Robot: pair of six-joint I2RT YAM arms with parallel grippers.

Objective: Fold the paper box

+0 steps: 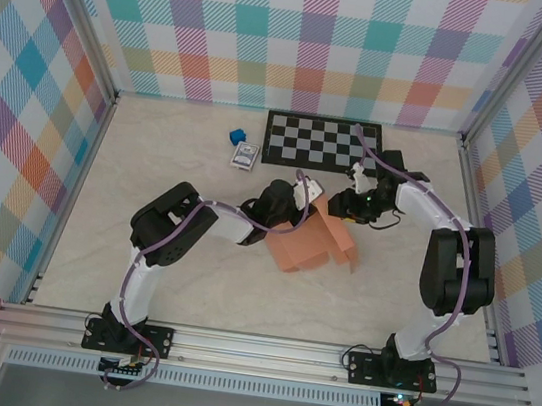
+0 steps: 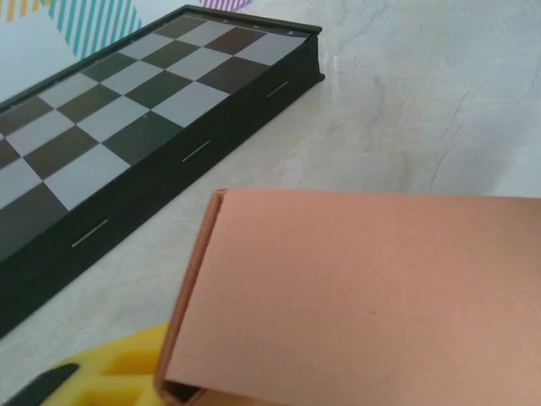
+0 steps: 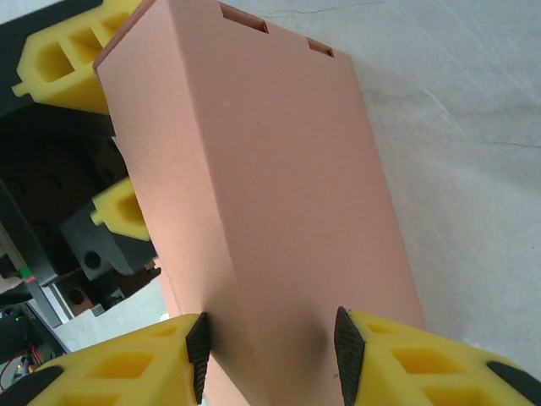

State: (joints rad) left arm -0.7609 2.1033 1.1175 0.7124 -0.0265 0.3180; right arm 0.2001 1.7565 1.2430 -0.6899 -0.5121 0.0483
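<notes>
- The right fingers (image 3: 270, 351) are closed on the paper box (image 3: 262, 178), one against each long side of its near end.
- From that grip the box runs away as a folded salmon-orange sleeve. Two slots are cut in its far edge.
- The left fingers (image 3: 93, 127) sit at the box's far left corner, one yellow tip above that edge and one lower down beside it. I cannot tell whether they are clamped on the card.
- From the left wrist, a flat panel of the box lies just ahead of the left fingers, with a folded lip on its left edge.
- A chessboard (image 2: 127, 110) lies on the counter (image 1: 141, 266) beyond the left fingers.
- From above, the box is between and just below both sets of fingers.
- A blue cube (image 1: 236, 136) and a card pack (image 1: 245, 157) sit well apart from the left fingers, on their outer side.
</notes>
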